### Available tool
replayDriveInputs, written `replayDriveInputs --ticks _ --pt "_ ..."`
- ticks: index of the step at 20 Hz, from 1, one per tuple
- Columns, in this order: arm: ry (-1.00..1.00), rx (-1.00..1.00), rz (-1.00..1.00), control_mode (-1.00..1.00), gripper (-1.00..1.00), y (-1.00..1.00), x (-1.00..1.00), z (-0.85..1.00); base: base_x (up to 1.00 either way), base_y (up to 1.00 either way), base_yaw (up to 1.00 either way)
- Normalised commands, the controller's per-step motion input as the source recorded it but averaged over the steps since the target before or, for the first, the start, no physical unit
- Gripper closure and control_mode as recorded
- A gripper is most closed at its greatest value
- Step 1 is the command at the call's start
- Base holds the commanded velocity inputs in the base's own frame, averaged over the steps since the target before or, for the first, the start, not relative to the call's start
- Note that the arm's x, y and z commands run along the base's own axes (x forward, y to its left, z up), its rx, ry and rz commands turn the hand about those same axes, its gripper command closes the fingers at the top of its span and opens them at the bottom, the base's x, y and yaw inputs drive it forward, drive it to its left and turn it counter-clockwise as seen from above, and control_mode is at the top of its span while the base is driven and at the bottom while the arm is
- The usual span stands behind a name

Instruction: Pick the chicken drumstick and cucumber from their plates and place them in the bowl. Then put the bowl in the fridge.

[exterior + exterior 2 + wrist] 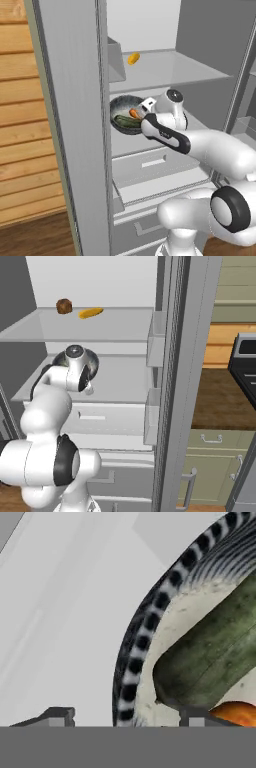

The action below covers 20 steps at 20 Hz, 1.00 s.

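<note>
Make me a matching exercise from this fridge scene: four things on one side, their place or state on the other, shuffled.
Things:
1. cucumber
2. bowl
3. yellow-orange lump
4. tool

Places or states:
A. on the upper fridge shelf
B. lying inside the bowl
C. open, its tips on either side of the bowl's rim
D. tilted over the middle fridge shelf

Pairs: 1-B, 2-D, 3-A, 4-C

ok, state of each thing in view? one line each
fridge: door open, shelves exposed
bowl: tilted over the middle fridge shelf, holding both foods
cucumber: lying inside the bowl
chicken drumstick: in the bowl beside the cucumber
hand: open, fingers straddling the bowl's rim, not gripping
drawers: closed
</note>
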Motion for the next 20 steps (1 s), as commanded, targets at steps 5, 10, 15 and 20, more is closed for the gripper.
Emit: replayDriveInputs --ticks 5,10,15,20 --pt "-0.09 0.00 0.07 -1.00 -1.00 0.00 -0.19 0.27 0.00 0.00 0.00" --pt "-0.13 0.00 0.10 -1.00 -1.00 0.00 -0.41 0.45 0.00 0.00 0.00" --pt "-0.03 -0.01 0.11 -1.00 -1.00 0.00 -0.98 0.61 0.00 0.00 0.00" --pt "0.00 -0.15 0.21 -1.00 -1.00 0.00 -1.00 0.36 0.00 0.00 0.00"
